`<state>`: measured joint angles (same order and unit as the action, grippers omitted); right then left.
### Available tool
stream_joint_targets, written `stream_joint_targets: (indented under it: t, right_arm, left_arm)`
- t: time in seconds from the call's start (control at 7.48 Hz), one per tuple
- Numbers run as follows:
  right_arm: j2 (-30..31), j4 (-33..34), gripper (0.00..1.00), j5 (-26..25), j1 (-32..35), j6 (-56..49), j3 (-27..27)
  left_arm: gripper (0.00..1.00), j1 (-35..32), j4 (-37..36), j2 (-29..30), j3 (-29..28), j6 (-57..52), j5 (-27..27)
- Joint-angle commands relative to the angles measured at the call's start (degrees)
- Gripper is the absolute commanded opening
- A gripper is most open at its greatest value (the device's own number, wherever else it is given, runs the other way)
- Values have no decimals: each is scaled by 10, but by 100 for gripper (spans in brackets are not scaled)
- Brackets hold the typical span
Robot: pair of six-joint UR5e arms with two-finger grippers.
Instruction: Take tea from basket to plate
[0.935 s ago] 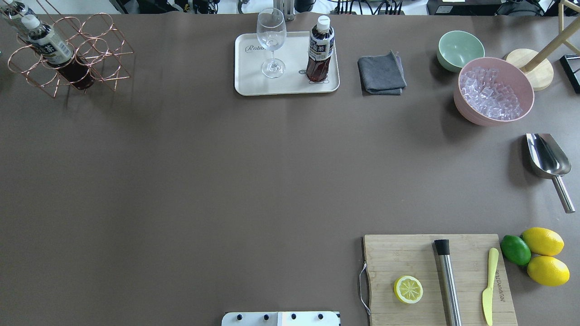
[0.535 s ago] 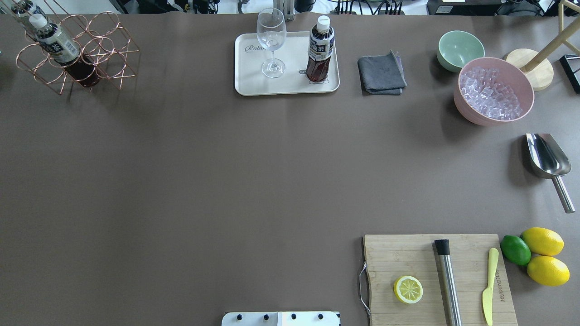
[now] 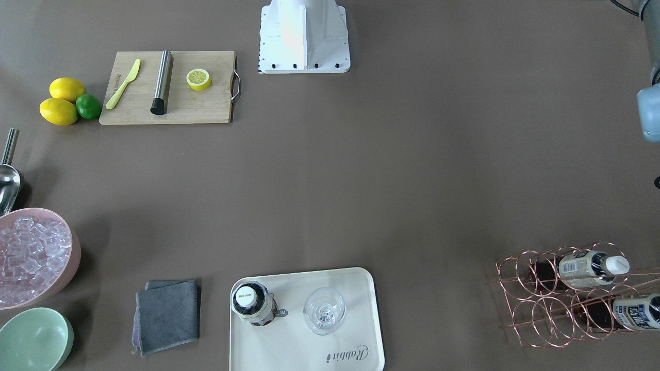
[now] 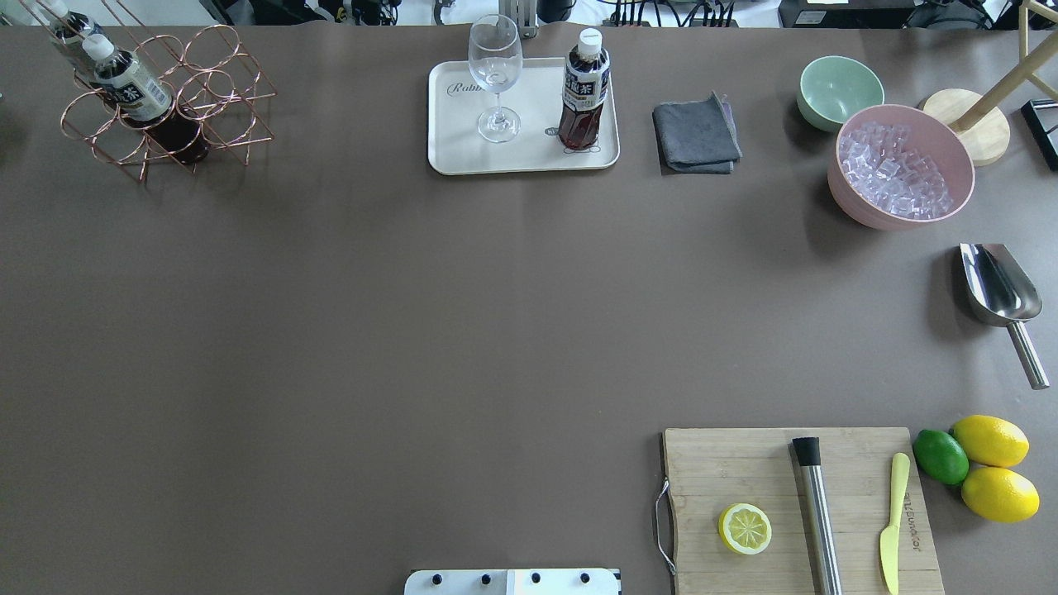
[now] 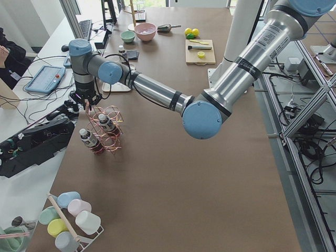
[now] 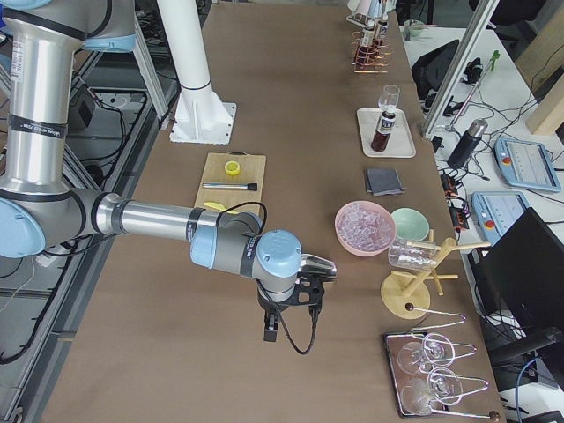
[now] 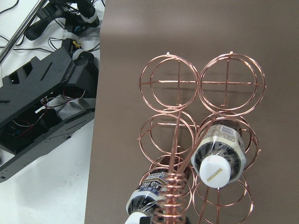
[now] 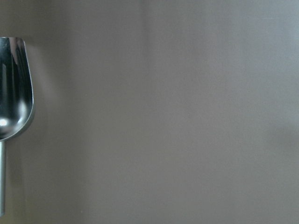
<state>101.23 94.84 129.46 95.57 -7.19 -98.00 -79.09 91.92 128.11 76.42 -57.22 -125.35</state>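
The right fingers hang over the brown counter by a steel scoop; the left fingers, farther off, over the copper wire rack; the right pair is wide open, the left nearly closed. The dark tea bottle stands upright on the far cream rectangular tray.

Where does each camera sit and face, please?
Front-facing: across the table, steeply down; base at top.
Overhead: behind robot, forward-down; base edge only.
Exterior left: left table end; left arm over basket.
Exterior right: right table end; right arm near.
Left wrist: down onto basket; no body.
Right wrist: down onto scoop; no body.
Shared: front-facing and overhead show tea on plate.
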Motion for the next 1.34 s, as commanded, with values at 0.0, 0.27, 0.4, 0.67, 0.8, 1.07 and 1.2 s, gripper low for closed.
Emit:
stream_joint_targets:
  t: [0.0, 0.27, 0.4, 0.67, 0.8, 1.07, 1.2]
  right_arm:
    - [-13, 1, 100, -3, -52, 38, -32]
    - [-22, 2, 100, 3, -50, 46, -27]
    - [-22, 1, 100, 0, -50, 45, -28]
    - [-23, 3, 100, 9, -50, 47, -37]
    - [-21, 3, 100, 9, -49, 47, -35]
    - [-14, 6, 100, 25, -46, 47, -30]
    - [-14, 5, 100, 26, -38, 47, -35]
  left_arm:
    - [11, 2, 5, -1, -6, 13, -1]
    - [99, 1, 6, -1, -5, 57, -1]
    - [99, 0, 6, -1, -4, 58, -1]
    - [99, -1, 5, -1, -4, 58, -1]
    - [99, -1, 5, -1, -3, 58, -1]
    - [99, -7, 5, -10, 23, 137, -6]
    - [99, -11, 7, -47, 81, 223, -6]
